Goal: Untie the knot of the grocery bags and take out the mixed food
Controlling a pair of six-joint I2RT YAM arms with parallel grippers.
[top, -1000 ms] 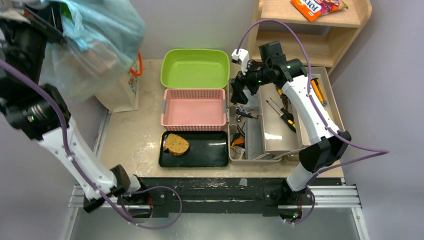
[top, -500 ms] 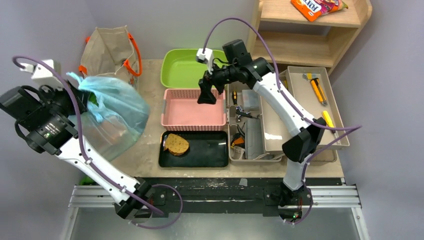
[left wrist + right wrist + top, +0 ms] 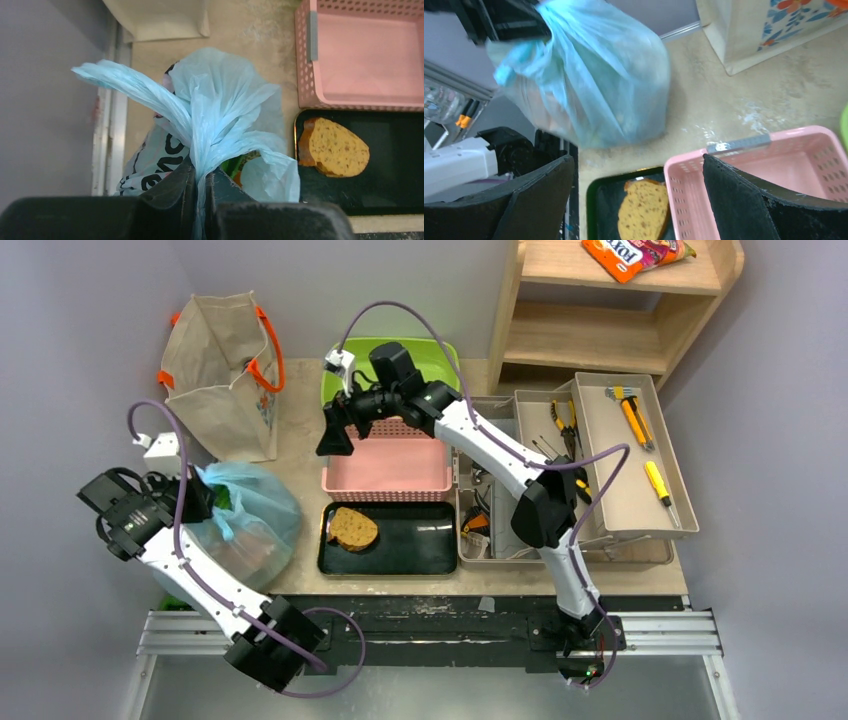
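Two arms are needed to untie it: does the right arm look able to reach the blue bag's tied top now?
Probably yes: the open right gripper faces the blue bag across bare table, though the left gripper clamps the tied top.

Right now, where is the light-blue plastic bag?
Top view: the light-blue bag is at the left edge of the table, left of the black tray, near the canvas tote, its top pinched by the left gripper.
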